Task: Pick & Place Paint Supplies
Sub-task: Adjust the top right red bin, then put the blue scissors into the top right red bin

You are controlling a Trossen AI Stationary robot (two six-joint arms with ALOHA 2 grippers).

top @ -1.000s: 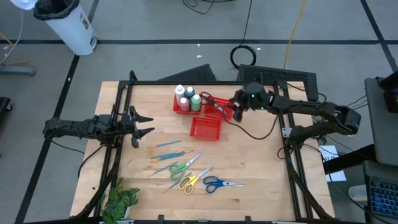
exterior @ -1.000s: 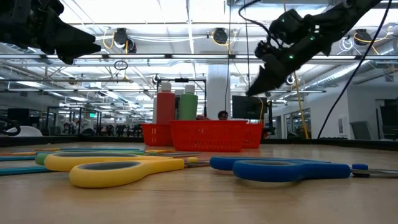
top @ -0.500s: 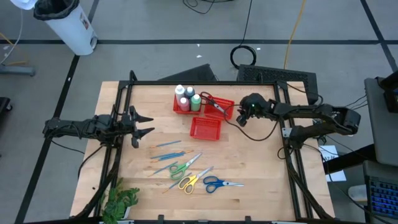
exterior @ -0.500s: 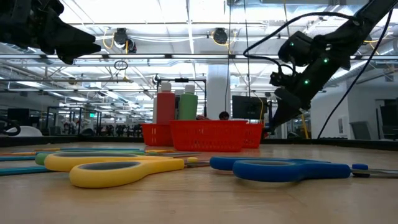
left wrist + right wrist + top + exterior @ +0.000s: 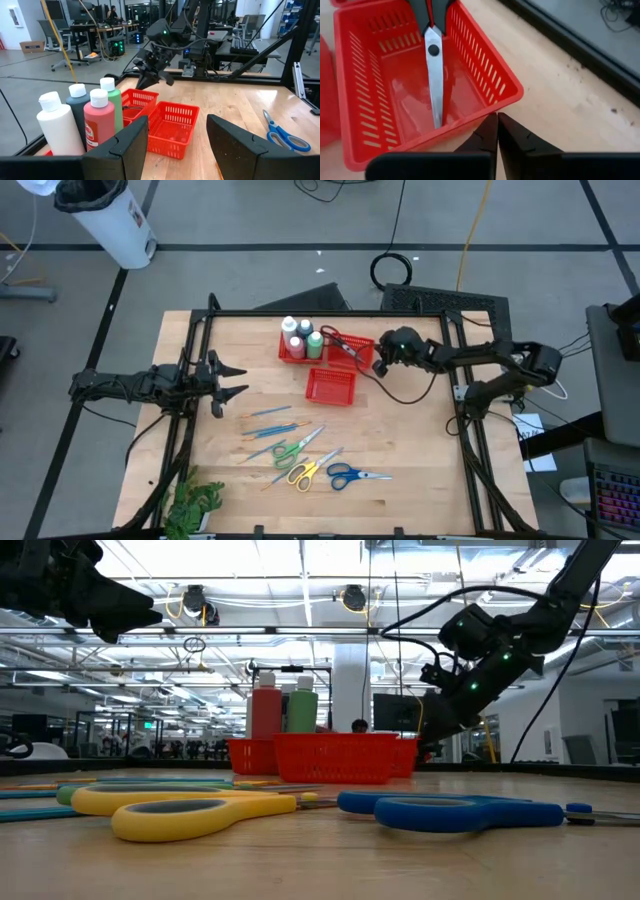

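Red-handled scissors lie in a red mesh basket at the far middle of the table. My right gripper is shut and empty, its tips at that basket's right-hand rim. Beside it, several white-capped bottles stand in another red basket. Green, yellow and blue scissors and thin brushes lie flat on the wood nearer the front. My left gripper hovers open at the left, holding nothing. My right gripper's shut fingertips stand right at the end rim of the basket with the red scissors, coming from the table's right and slanting down. I cannot tell whether they touch the rim or hang just clear of it.
A third red basket stands just in front of the other two. A green leafy plant sits at the near left corner. Black frame rails run along the table's edges. Bare wood lies between the baskets and the right rail.
My right gripper has shut with nothing between its fingers. It has come down from above the basket with the red scissors to the level of that basket's rim at its right end. The scissors and baskets have stayed where they were.
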